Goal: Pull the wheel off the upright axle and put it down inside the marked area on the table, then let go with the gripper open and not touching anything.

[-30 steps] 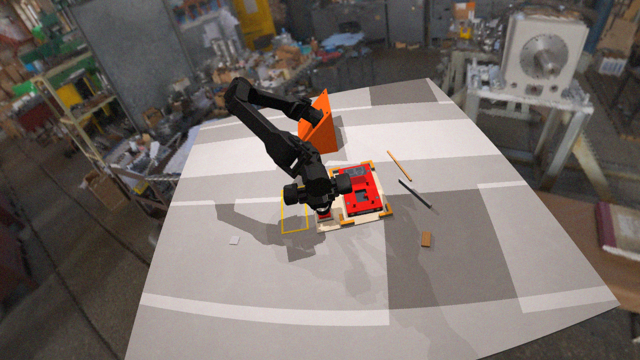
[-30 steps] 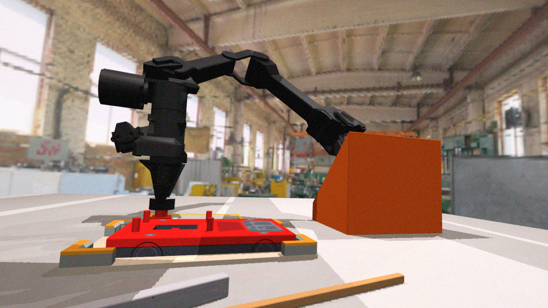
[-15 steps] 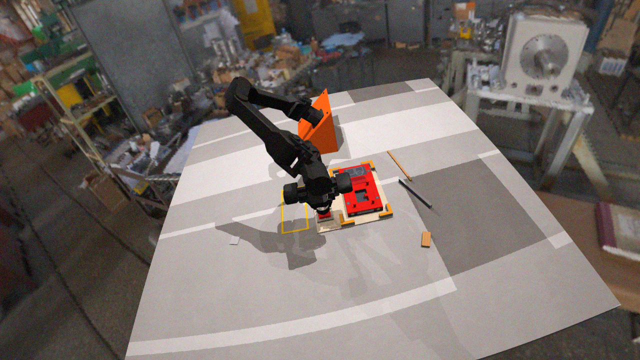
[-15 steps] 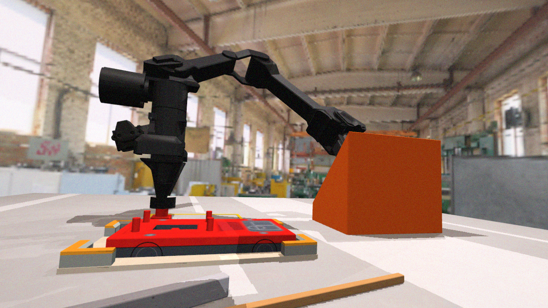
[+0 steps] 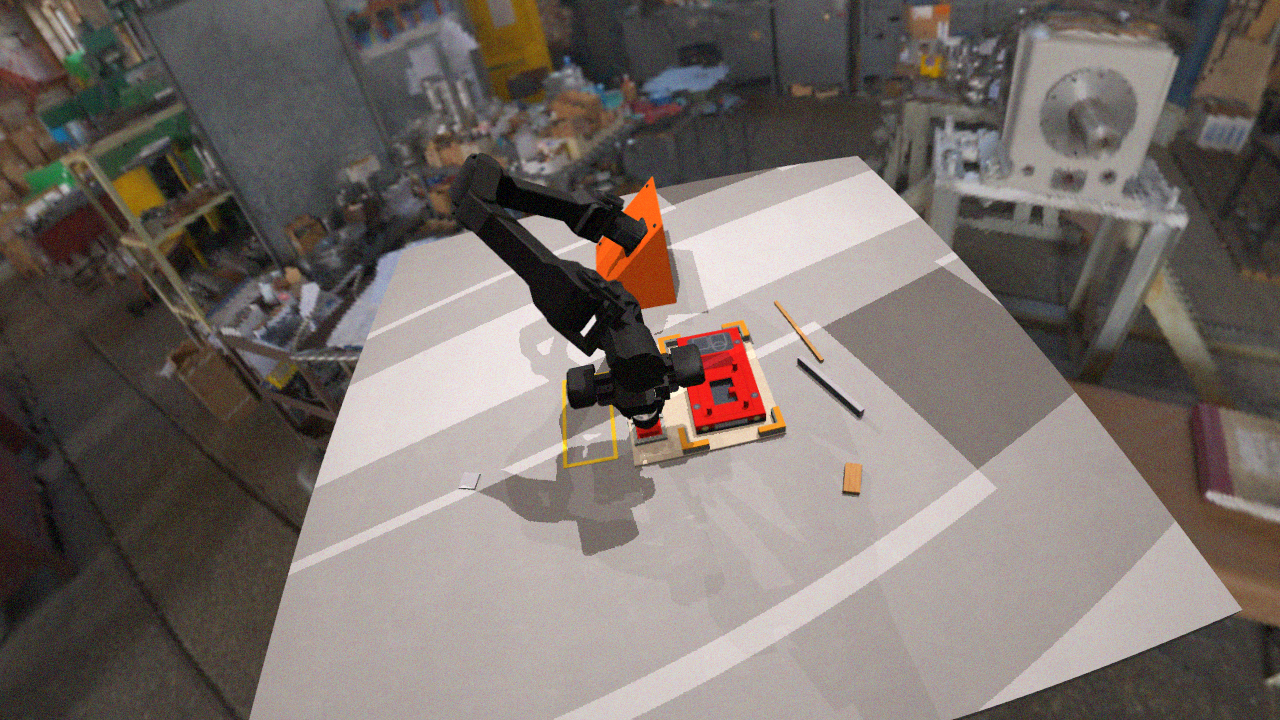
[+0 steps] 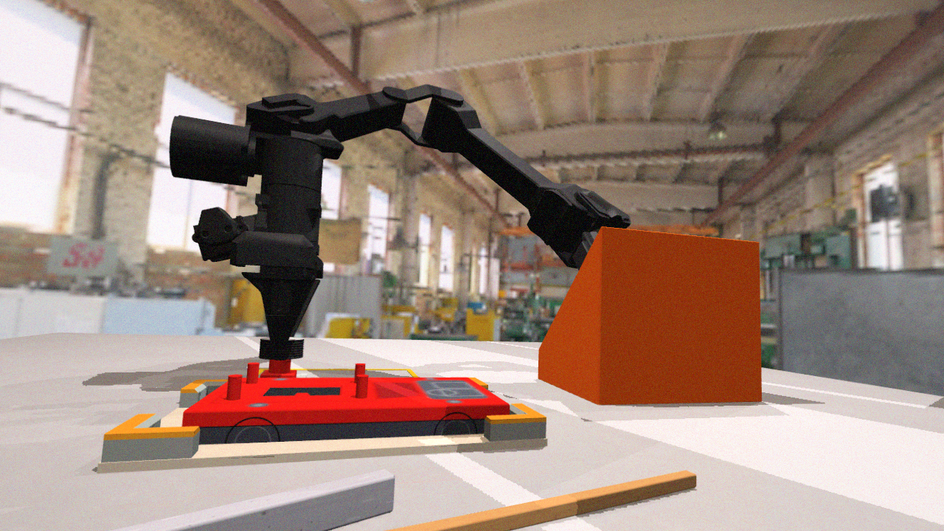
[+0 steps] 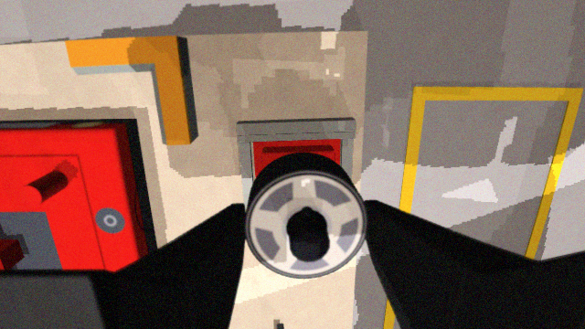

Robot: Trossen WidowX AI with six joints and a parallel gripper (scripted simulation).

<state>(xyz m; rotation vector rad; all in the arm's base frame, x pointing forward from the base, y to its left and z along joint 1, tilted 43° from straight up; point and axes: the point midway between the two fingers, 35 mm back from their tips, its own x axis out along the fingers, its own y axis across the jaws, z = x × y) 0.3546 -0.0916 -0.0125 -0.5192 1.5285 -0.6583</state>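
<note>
Black arm (image 6: 501, 164) reaching out, wrist vertical, end effector (image 7: 305, 219) pointing down, clamped on wheel (image 7: 305, 224)

The wheel (image 7: 305, 216) has a matt black rubbery tyre and a smooth pale grey plastic-looking hub. The red car body (image 6: 343, 399) looks like glossy plastic, the strip (image 6: 547, 505) like bare wood, and the bench (image 5: 716, 555) is flat matt grey.

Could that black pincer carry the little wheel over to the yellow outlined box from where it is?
Probably yes. The pincer is shut on the wheel, which sits over its red stand. The yellow outlined box lies right beside the board, and nothing stands between them; the wheel only has to lift off the axle first.
</note>
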